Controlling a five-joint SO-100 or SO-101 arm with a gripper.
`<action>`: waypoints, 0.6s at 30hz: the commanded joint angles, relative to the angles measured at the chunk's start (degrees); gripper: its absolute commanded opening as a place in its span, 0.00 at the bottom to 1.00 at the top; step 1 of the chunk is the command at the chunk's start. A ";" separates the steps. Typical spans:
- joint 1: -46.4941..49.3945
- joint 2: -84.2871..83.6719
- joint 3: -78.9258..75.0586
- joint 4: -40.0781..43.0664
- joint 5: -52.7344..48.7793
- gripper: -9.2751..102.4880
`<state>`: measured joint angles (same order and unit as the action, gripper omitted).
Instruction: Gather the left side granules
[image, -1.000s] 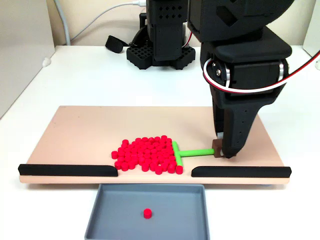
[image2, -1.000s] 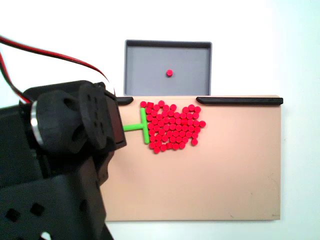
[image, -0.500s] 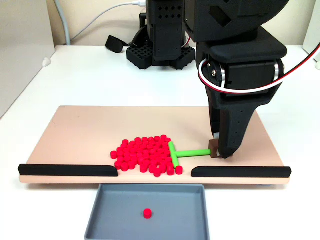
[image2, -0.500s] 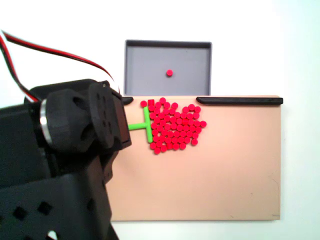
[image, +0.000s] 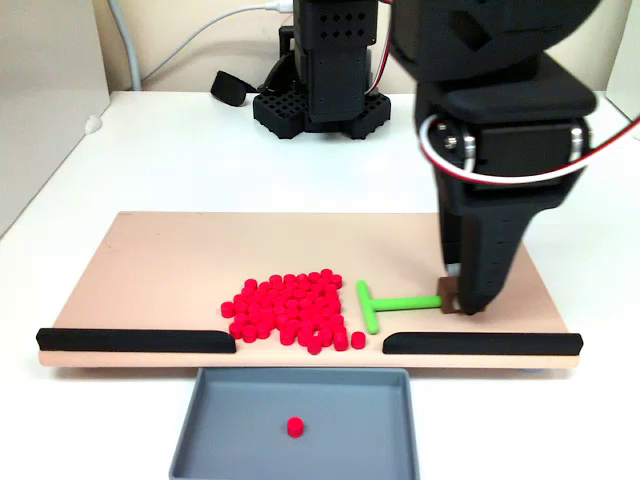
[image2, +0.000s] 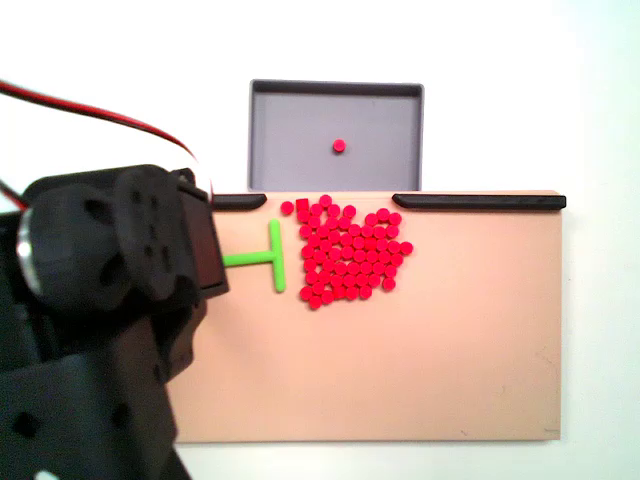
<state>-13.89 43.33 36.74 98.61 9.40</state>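
The arm (image2: 110, 300) hides the green stick's (image2: 262, 259) held end.

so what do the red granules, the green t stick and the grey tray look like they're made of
The granules look like matte plastic: evenly bright red, identical little cylinders with no glints. The green T stick also seems plastic, solid colour with a dull surface, possibly printed. The grey tray looks like moulded or printed plastic, flat matte grey with thin walls; its exact material can't be confirmed.

The black arm reached steeply down in a fixed view, its gripper (image: 462, 305) pointing at the surface with fingertips closed together. Red and white wires looped beside the wrist.
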 joint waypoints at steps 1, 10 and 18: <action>-2.02 3.87 -0.09 0.00 1.23 0.08; -4.75 10.20 3.43 0.09 -1.76 0.08; -4.92 27.95 21.27 0.09 -22.85 0.08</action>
<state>-18.28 63.19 52.73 98.44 -6.33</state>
